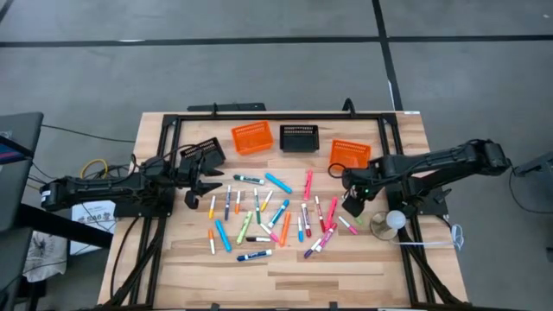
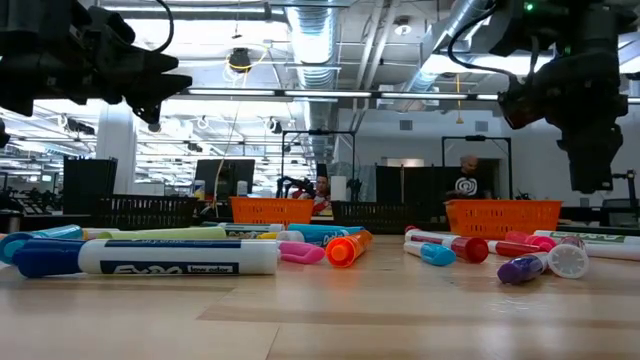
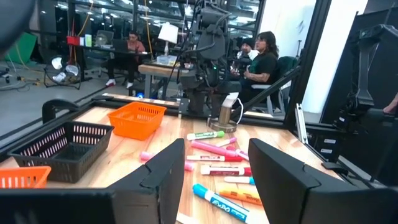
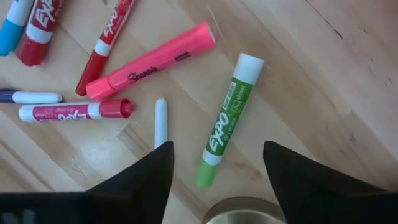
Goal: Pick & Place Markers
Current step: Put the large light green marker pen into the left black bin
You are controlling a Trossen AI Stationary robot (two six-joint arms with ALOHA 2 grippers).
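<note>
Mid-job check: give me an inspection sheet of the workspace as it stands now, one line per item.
Surface: wooden table, bare toward its front edge.
Job's things: markers scattered mid-table, none held; a green marker lies under the right gripper.
Baskets: two orange and two black along the back; contents cannot be told.
Clutter: round-based white object by the right arm.
Grippers: left gripper open, at the pile's left edge; right gripper open, above the pile's right edge.
Cables: yellow and black cables left of the table.
Surroundings: seated people beyond the table.
</note>
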